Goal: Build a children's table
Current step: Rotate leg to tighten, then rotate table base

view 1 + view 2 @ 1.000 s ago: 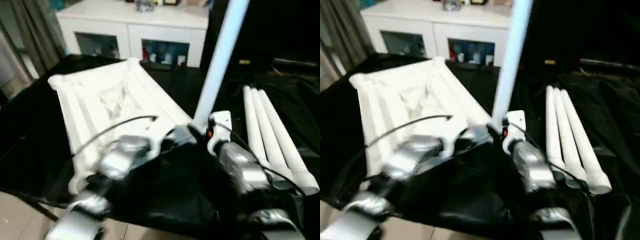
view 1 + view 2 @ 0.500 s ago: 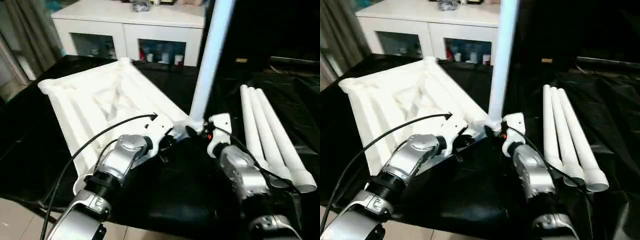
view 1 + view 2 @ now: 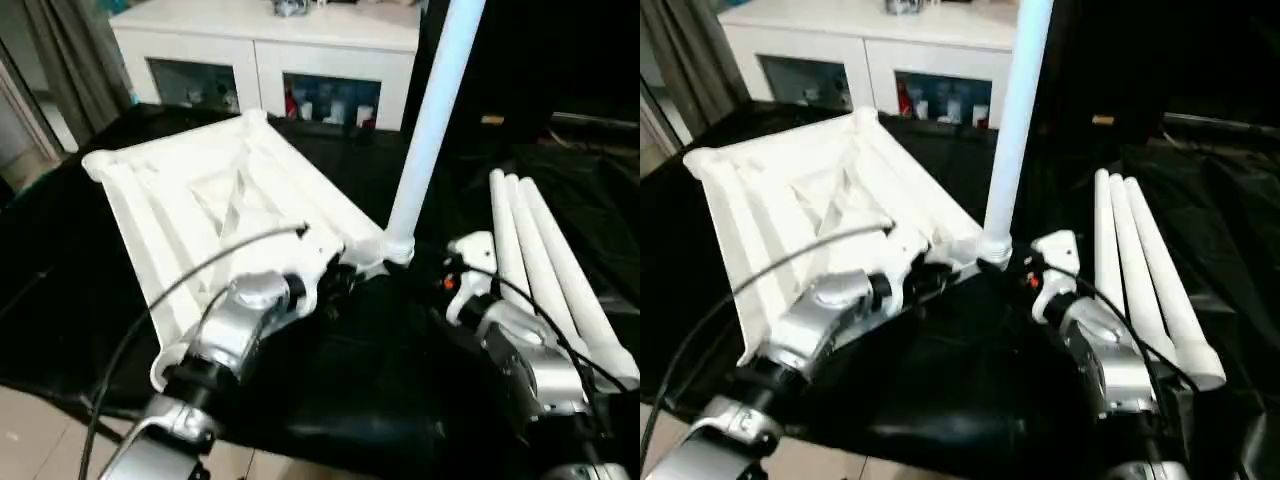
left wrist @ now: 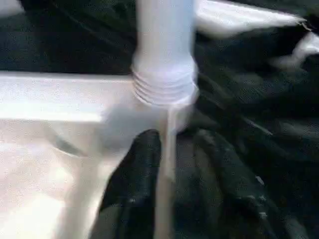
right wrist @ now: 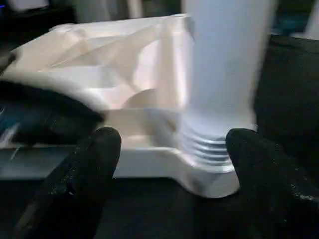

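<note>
White leg (image 3: 432, 120) upright in tabletop (image 3: 200, 200) corner, thread ridges (image 5: 207, 144) visible close-up

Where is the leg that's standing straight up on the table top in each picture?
Left eye view: standing leg right of middle, rising from the tabletop's near corner.
Right eye view: a little right of middle.
Left wrist view: upper middle, its ribbed foot beyond the left gripper.
Right wrist view: right of middle, beyond the open right gripper.
Shared landmark: the leg's ribbed foot in the corner socket.
</note>
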{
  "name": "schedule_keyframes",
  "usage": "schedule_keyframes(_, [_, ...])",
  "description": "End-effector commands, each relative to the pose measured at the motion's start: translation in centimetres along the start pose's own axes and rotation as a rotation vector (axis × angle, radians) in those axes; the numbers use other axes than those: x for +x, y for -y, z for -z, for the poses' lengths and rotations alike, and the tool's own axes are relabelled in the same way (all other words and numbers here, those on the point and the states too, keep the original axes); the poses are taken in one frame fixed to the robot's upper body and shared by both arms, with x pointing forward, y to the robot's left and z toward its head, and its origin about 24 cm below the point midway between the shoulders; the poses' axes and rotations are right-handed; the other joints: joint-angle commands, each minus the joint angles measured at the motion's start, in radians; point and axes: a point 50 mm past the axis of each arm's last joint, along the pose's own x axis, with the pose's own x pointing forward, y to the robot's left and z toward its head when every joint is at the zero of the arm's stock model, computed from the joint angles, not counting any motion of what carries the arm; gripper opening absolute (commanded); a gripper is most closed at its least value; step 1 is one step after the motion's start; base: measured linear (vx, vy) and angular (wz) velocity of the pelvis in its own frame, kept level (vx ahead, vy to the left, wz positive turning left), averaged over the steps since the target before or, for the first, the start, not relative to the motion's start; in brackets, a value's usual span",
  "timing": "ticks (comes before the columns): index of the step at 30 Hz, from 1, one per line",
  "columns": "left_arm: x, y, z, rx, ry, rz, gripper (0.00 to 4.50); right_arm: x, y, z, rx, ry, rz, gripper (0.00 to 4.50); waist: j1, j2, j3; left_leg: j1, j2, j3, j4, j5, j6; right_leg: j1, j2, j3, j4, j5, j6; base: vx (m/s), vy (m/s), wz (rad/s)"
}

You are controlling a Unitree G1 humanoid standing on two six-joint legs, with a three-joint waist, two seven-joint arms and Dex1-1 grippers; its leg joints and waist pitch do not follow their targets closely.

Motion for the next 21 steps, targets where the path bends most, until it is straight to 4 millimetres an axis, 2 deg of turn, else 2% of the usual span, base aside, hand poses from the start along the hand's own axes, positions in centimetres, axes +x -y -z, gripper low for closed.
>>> schedule_keyframes(1, [-1.1, -1.6, -0.5, 0.014, 0.003, -0.088, 1.64, 0.0, -0.6, 0.1, -0.002, -0.017, -0.045, 3.77, 0.005, -0.008, -0.055, 0.001, 0.03, -0.008, -0.066, -0.156, 0.068, 0.058, -0.068, 0.037, -0.074, -0.118, -0.213, 0.0, 0.0, 0.0])
schedule_keyframes(2, [-2.6, -3.6, -0.8, 0.023, -0.016, -0.207, 1.75, 0.0, -1.2, 0.5, -0.01, -0.044, -0.091, 3.77, 0.004, -0.011, -0.056, 0.002, 0.03, -0.009, -0.066, -0.16, 0.065, 0.059, -0.068, 0.036, -0.074, -0.128, -0.211, 0.0, 0.0, 0.0])
schedule_keyframes(3, [-2.6, -3.6, -0.8, 0.023, -0.016, -0.207, 1.81, 0.0, -1.2, 0.5, -0.01, -0.044, -0.091, 3.77, 0.003, -0.009, -0.055, 0.001, 0.03, -0.008, -0.067, -0.164, 0.063, 0.058, -0.067, 0.036, -0.073, -0.133, -0.21, 0.0, 0.0, 0.0])
schedule_keyframes(4, [-3.5, -4.7, -0.9, 0.03, -0.033, -0.268, 1.82, 0.0, -1.5, 0.8, -0.014, -0.057, -0.111, 3.77, 0.001, -0.007, -0.056, 0.003, 0.031, -0.009, -0.067, -0.167, 0.059, 0.056, -0.067, 0.036, -0.074, -0.14, -0.207, 0.0, 0.0, 0.0])
schedule_keyframes(5, [-4.5, -5.7, -0.9, 0.047, -0.059, -0.335, 1.85, 0.0, -1.7, 1.0, -0.021, -0.069, -0.12, 3.77, 0.0, -0.012, -0.056, 0.004, 0.03, -0.008, -0.067, -0.165, 0.058, 0.054, -0.065, 0.035, -0.075, -0.141, -0.207, 0.0, 0.0, 0.0])
schedule_keyframes(6, [-4.9, -6.1, -0.9, 0.055, -0.072, -0.365, 1.95, 0.0, -1.8, 1.1, -0.024, -0.074, -0.123, 3.77, 0.001, -0.009, -0.056, 0.005, 0.032, -0.009, -0.067, -0.165, 0.055, 0.054, -0.066, 0.035, -0.071, -0.139, -0.208, 0.0, 0.0, 0.0])
schedule_keyframes(7, [-6.0, -7.0, -0.8, 0.083, -0.112, -0.422, 2.08, 0.0, -1.8, 1.3, -0.021, -0.08, -0.111, 3.77, 0.002, -0.01, -0.055, 0.005, 0.031, -0.009, -0.067, -0.162, 0.055, 0.052, -0.064, 0.035, -0.072, -0.138, -0.208, 0.0, 0.0, 0.0])
schedule_keyframes(9, [-7.8, -8.3, -0.7, 0.127, -0.172, -0.519, 2.19, 0.2, -1.6, 1.5, -0.023, -0.097, -0.083, 3.77, 0.004, -0.004, -0.056, 0.008, 0.033, -0.01, -0.068, -0.152, 0.048, 0.05, -0.065, 0.036, -0.069, -0.122, -0.209, 0.0, 0.0, 0.0])
schedule_keyframes(11, [-10.0, -9.9, -0.6, 0.172, -0.229, -0.651, 2.29, 0.5, -1.6, 1.6, -0.015, -0.1, -0.058, 3.77, 0.004, -0.008, -0.055, 0.007, 0.031, -0.009, -0.068, -0.148, 0.041, 0.051, -0.064, 0.037, -0.067, -0.111, -0.21, 0.0, 0.0, 0.0])
schedule_keyframes(13, [-10.5, -10.2, -0.6, 0.174, -0.235, -0.678, 2.52, 0.5, -1.6, 1.6, -0.012, -0.101, -0.053, 3.77, 0.005, -0.004, -0.055, 0.008, 0.03, -0.009, -0.067, -0.147, 0.037, 0.05, -0.065, 0.037, -0.066, -0.108, -0.213, 0.0, 0.0, 0.0])
schedule_keyframes(15, [-11.5, -10.9, -0.2, 0.186, -0.27, -0.734, 2.07, 0.7, -1.7, 1.6, 0.002, -0.095, -0.055, 3.77, 0.009, -0.007, -0.056, 0.01, 0.031, -0.008, -0.067, -0.145, 0.036, 0.049, -0.065, 0.038, -0.065, -0.1, -0.217, 0.0, 0.0, 0.0])
schedule_keyframes(16, [-11.8, -11.1, 0.0, 0.196, -0.287, -0.756, 1.95, 0.8, -1.8, 1.6, 0.006, -0.092, -0.058, 3.58, 0.012, -0.005, -0.055, 0.008, 0.031, -0.009, -0.068, -0.15, 0.035, 0.048, -0.065, 0.038, -0.064, -0.101, -0.215, 0.0, 0.0, 0.0])
schedule_keyframes(17, [-12.2, -11.5, 0.6, 0.211, -0.327, -0.761, 2.07, 1.0, -1.9, 1.6, 0.011, -0.092, -0.05, 3.39, 0.013, -0.004, -0.055, 0.008, 0.03, -0.01, -0.069, -0.156, 0.032, 0.047, -0.065, 0.038, -0.065, -0.105, -0.21, 0.0, 0.0, 0.0])
schedule_keyframes(18, [-12.2, -11.5, 0.9, 0.212, -0.339, -0.751, 1.99, 1.1, -1.9, 1.6, 0.011, -0.093, -0.049, 3.36, 0.012, -0.008, -0.055, 0.007, 0.028, -0.009, -0.068, -0.156, 0.032, 0.048, -0.065, 0.038, -0.065, -0.108, -0.206, 0.0, 0.0, 0.0])
schedule_keyframes(20, [-12.0, -11.4, 1.8, 0.225, -0.373, -0.693, 1.57, 1.4, -2.1, 1.6, 0.009, -0.095, -0.048, 3.13, 0.013, -0.006, -0.055, 0.009, 0.028, -0.01, -0.07, -0.162, 0.022, 0.048, -0.067, 0.039, -0.067, -0.119, -0.201, 0.0, 0.0, 0.0])
schedule_keyframes(21, [-12.0, -11.4, 1.8, 0.225, -0.373, -0.693, 1.53, 1.4, -2.1, 1.6, 0.009, -0.095, -0.048, 3.02, 0.013, -0.005, -0.056, 0.01, 0.028, -0.011, -0.07, -0.16, 0.02, 0.047, -0.067, 0.039, -0.066, -0.115, -0.202, 0.0, 0.0, 0.0])
